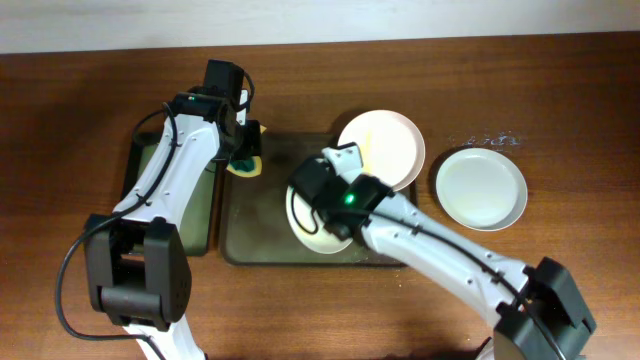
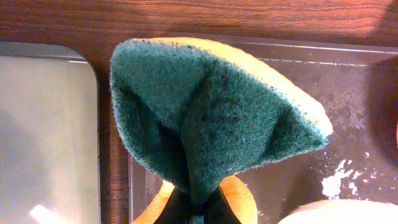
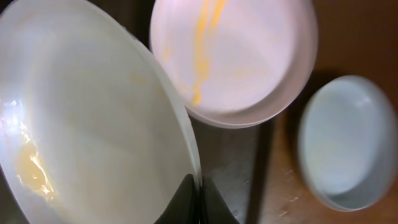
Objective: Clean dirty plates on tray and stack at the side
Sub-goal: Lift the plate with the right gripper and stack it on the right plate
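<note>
Roughly a third done, by my read: one clean-looking round white shallow plate (image 1: pixel 481 188) sat on the brown wooden counter (image 1: pixel 560 80), toward its right edge, just off the large dark brown rectangular tray (image 1: pixel 255 222).

Two were left. The right gripper (image 3: pixel 199 198) had its jaws clamped on the rim of a smeared white plate (image 3: pixel 93 118) over the tray. A yellow-streaked white plate (image 3: pixel 236 56) leaned at the tray's far right corner.

The left gripper (image 2: pixel 193 208) jaws pinched a green-and-yellow scrub sponge (image 2: pixel 211 118). A smaller grey-green tray (image 1: pixel 195 215) sat toward the counter's left edge, out of the way.
</note>
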